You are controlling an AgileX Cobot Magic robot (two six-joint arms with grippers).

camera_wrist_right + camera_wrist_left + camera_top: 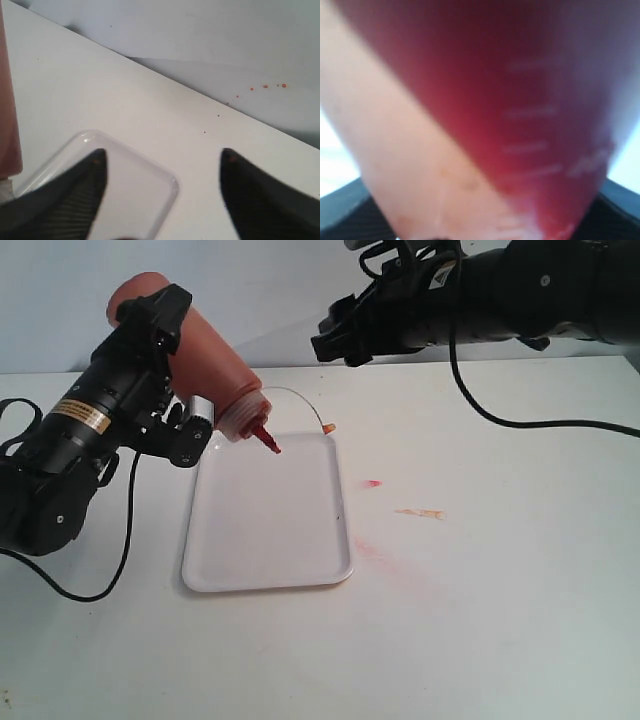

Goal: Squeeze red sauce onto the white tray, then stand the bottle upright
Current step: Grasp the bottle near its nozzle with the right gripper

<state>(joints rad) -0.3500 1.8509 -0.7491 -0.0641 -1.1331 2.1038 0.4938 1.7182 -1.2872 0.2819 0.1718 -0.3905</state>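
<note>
— White tray (265,530) first: any red on it?
— None visible. Lies flat left of the counter's middle, bare and clean-looking.
— And the bottle (205,350)?
— Clamped across its body in the left gripper (175,375), tipped nozzle-down. Shows red sauce (530,75) pooled dark inside, seen through the wall in the left wrist view.
— Right gripper (162,160)?
— Spread wide, holding nothing, up over the counter's far edge.
— Nozzle (268,441)?
— Uncapped, just above the tray's rim on the side toward the counter's far edge. No stream or drop to be seen.
— Smaller marks?
— Small red spot (373,483) and pale smear (420,512) on bare counter, beside the tray toward the counter's right edge. Off target.
— Progress, then?
— Early, most likely: tipped and aimed, nothing yet squeezed onto the tray, standing upright not yet done.
</note>
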